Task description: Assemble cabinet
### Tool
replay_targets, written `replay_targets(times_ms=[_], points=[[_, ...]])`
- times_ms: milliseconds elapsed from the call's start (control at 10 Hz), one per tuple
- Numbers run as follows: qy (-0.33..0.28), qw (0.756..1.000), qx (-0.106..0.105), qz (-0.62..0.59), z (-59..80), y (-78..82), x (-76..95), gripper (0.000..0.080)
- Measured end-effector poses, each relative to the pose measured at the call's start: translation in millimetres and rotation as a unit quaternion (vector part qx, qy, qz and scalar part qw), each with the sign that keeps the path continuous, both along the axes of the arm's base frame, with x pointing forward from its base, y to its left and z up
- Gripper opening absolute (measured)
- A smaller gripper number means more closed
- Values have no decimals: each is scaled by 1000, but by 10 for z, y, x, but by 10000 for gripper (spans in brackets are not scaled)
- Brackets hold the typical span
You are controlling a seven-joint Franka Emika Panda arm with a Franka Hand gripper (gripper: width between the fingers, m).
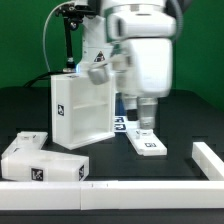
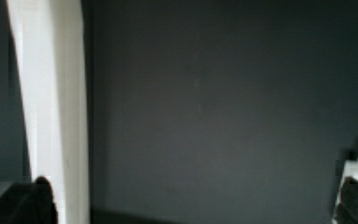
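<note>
The cabinet box point(image 1: 80, 110) stands upright on the dark table at the exterior view's left, its open shelf side facing the exterior camera. A small flat white panel point(image 1: 149, 144) with a tag lies just in front of my gripper point(image 1: 146, 113), which hangs above it, apart from the box. Two tagged white blocks point(image 1: 40, 160) lie at the front left. In the wrist view my gripper point(image 2: 194, 196) is open: dark fingertips point(image 2: 19, 203) show at both edges with only bare table between them. A long white strip point(image 2: 51, 90) runs beside one finger; I cannot tell which part it is.
The marker board point(image 1: 124, 123) lies behind the small panel, partly hidden by the cabinet box. A low white rail point(image 1: 150, 186) runs along the table's front edge and turns up the right side point(image 1: 210, 160). The robot base stands behind the box.
</note>
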State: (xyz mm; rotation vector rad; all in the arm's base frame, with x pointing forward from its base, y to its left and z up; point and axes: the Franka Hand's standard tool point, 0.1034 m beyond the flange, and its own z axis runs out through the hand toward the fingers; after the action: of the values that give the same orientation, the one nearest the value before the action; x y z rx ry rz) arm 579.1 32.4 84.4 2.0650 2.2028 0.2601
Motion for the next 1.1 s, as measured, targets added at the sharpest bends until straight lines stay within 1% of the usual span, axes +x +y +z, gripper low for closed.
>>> replay_targets(times_ms=[100,200,300,400,500,600,700,900,1000,1100], points=[[4,1000,3,-17,-11,-128,-44,796],[3,1000,1,-15,-13,-135,-28,796],[4,1000,2,-25,-16,-102,-31,796],[4,998,6,-68,-14,35,-61,796],[6,996,3,-94,-23,343,-179,796],[5,995,0,-100,-48,603,-277,796],[5,995,-2,-95,-69,669,-306,796],[5,995,-2,-98,-72,629,-294,796],[12,994,-4,-110,-92,615,-322,796],[30,990,-10,-135,-142,593,-400,796]])
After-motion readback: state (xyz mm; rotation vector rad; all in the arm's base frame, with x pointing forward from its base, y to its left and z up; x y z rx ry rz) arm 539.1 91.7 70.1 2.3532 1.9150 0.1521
